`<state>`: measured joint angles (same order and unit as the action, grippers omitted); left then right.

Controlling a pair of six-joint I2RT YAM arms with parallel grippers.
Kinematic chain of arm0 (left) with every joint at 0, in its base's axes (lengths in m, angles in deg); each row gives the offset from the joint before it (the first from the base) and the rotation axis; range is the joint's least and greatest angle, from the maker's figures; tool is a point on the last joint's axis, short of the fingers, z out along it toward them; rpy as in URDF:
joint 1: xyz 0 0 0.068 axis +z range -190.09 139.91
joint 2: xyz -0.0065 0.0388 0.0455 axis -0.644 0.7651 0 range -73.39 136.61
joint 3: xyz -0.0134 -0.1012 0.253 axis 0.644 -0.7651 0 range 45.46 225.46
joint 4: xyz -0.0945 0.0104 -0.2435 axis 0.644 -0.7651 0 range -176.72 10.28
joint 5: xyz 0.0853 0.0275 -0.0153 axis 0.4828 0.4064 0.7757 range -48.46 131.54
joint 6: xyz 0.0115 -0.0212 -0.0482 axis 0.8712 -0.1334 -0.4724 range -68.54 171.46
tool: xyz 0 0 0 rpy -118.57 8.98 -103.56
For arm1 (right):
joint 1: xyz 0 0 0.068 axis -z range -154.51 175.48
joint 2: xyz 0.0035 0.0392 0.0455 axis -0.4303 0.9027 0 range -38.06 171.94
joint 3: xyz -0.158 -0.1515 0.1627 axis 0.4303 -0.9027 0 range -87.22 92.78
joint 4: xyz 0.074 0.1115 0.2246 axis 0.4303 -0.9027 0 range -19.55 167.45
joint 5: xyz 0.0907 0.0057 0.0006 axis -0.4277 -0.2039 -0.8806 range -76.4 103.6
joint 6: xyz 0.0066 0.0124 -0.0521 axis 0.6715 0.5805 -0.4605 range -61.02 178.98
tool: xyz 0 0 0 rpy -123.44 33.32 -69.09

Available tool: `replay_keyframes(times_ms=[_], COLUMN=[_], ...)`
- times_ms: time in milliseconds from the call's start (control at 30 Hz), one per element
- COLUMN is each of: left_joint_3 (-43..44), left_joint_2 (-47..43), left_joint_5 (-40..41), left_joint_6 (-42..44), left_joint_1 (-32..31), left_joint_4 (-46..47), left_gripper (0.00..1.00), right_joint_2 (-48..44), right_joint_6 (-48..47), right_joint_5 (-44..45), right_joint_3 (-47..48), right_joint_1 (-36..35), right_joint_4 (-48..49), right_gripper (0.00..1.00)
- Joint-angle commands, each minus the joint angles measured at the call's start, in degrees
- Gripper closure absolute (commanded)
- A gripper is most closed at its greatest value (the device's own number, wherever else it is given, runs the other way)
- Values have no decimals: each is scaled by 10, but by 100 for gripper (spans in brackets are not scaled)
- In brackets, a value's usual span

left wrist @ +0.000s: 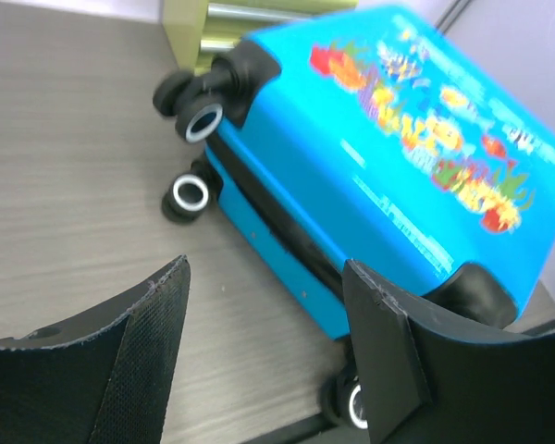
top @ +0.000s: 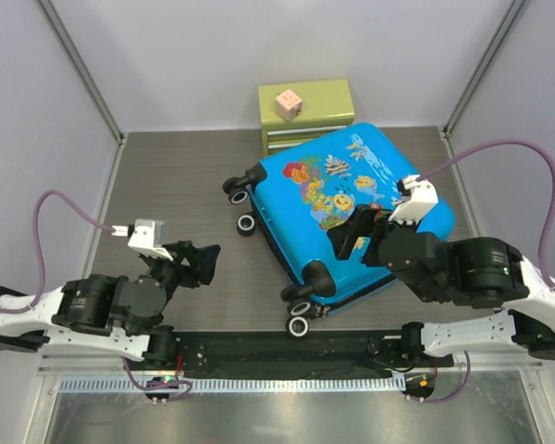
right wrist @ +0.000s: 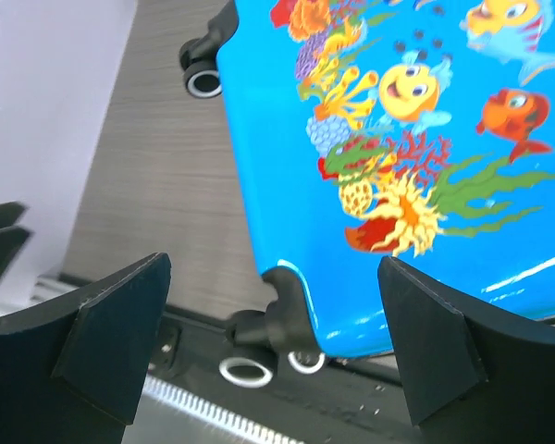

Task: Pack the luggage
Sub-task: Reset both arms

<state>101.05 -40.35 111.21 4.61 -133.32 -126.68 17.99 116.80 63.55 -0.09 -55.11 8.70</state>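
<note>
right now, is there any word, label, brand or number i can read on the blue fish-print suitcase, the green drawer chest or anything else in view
No readable text in any of these views.
bright blue hard-shell suitcase with fish-and-coral print: small white marks on its shell, too blurred to read.
small pink cube on the olive-green drawer chest: faint marks on its faces, too small to read.
</note>
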Motion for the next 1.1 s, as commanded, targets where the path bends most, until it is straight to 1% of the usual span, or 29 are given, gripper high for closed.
replay_keyframes(times_ms=[0,100,200,333,433,467,500,567,600,833,933,1067], left_joint_3=[88,124,141,137,132,132,134,137,143,182,177,177], left_joint_2=[37,72,102,110,109,110,111,117,122,172,175,169], left_joint_5=[54,64,79,85,86,87,87,84,84,93,94,92], left_joint_6=[50,99,130,201,219,221,223,232,235,254,265,258], left_joint_1=[2,2,2,1,1,2,2,2,2,1,2,2], left_joint_4=[-5,-1,16,88,115,117,122,124,126,115,129,126], left_gripper=[32,26,26,24,16,14,10,6,1,0,0,0], right_joint_2=[43,37,19,-1,-8,-9,-10,-12,-13,-13,-14,-16], right_joint_6=[-87,-93,-95,-85,-78,-77,-75,-71,-69,-68,-63,-61], right_joint_5=[35,46,50,56,58,59,59,62,62,68,66,68], right_joint_3=[32,25,10,-8,-20,-21,-23,-28,-28,-31,-34,-35], right_joint_1=[21,33,38,39,40,40,40,40,40,40,40,40], right_joint_4=[22,37,51,55,56,57,57,57,58,60,60,61], right_gripper=[0,0,0,0,0,0,0,0,0,0,0,0])
